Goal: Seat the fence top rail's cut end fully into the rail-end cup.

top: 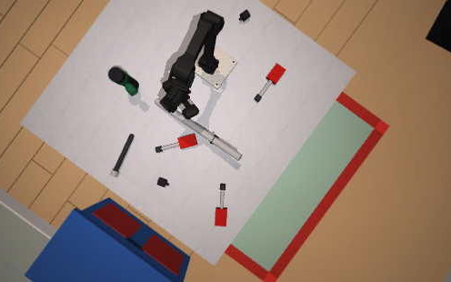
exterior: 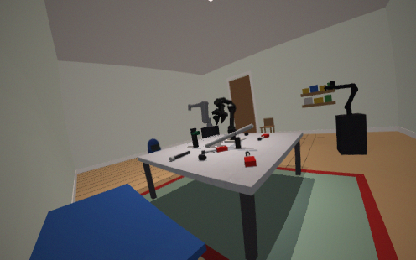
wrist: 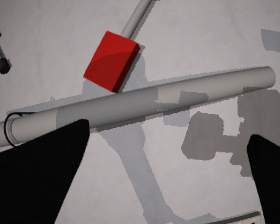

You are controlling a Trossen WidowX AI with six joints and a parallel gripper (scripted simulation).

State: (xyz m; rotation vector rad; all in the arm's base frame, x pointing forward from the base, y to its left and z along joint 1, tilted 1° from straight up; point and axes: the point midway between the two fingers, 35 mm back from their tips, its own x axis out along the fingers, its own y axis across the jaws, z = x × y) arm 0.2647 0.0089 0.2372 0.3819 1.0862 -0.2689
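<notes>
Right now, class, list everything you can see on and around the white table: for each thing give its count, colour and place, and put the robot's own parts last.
Rail: one, grey, slanting across the table's middle.
Red-block posts: three, red with grey stems; one beside the rail, one at the far edge, one at the near edge.
Big post: one, black with a green band, left of the arm.
Rod: one, dark, left side of the table.
Small caps: two, black; one near the rod, one at the far edge.
Table: one, white.
Rug: one, green with red border.
Arm: one, black.
End effector: one, open, above the rail.
</notes>
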